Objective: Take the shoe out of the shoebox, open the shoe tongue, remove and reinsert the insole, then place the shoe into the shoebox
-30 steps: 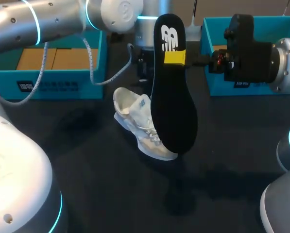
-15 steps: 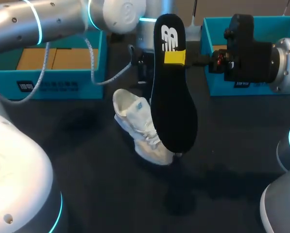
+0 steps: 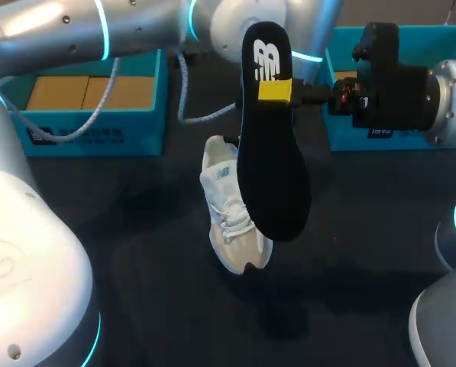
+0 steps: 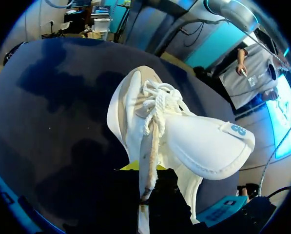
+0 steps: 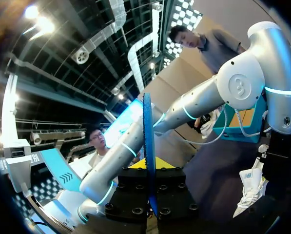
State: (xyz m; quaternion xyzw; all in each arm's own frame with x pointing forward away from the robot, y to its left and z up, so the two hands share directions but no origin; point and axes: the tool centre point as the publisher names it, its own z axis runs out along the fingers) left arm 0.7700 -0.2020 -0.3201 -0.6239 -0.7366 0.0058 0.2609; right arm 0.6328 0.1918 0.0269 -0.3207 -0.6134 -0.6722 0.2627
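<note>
We see a white shoe (image 3: 231, 222) on the dark table (image 3: 136, 290), near the middle, between 2 open teal boxes at the far side: the left teal box (image 3: 136, 138) and the right teal box (image 3: 342, 134). The shoe's toe points toward the near edge and its heel end lies far, partly hidden behind a black insole (image 3: 273, 176). Our left arm reaches in from the left across the far side. In its wrist view the left gripper (image 4: 143, 168) is closed on a thin edge of the shoe (image 4: 184, 136) at the heel end, with yellow tips showing on either side of that edge. The broad white tongue and the laces lie just ahead of it. Our right gripper (image 3: 274, 90) is clamped on the insole near its far end and holds it upright above the shoe, well clear of the table. In the right wrist view the insole (image 5: 147, 126) stands edge-on between the closed fingers of that gripper (image 5: 147, 165).
</note>
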